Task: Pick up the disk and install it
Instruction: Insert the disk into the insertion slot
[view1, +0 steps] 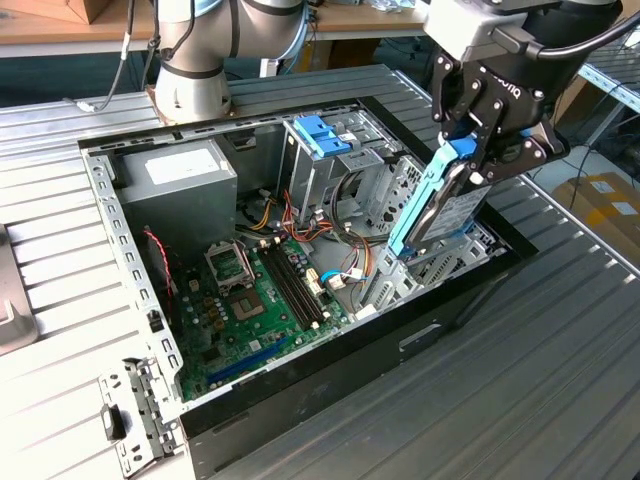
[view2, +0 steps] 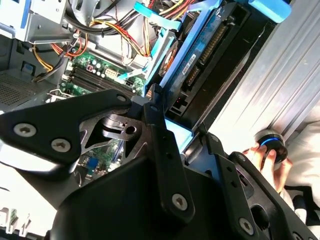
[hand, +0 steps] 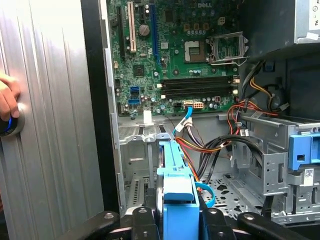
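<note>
Black robot hand (view1: 476, 160) clamped on flat silver-grey metal disk (view1: 440, 208) with blue plastic rails, tilted over grey metal cage (view1: 442, 268) below; installing, seemingly needs rails aligned.

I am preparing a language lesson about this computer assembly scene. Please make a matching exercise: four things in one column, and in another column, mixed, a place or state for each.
Things:
1. disk
2. power supply box
3. motherboard
4. blue clip

Places or states:
A. green, flat on the floor of the case
B. on the metal drive cage
C. gripped by the pincer, tilted over the case
D. grey, inside the case at the exterior view's left

Pairs: 1-C, 2-D, 3-A, 4-B
</note>
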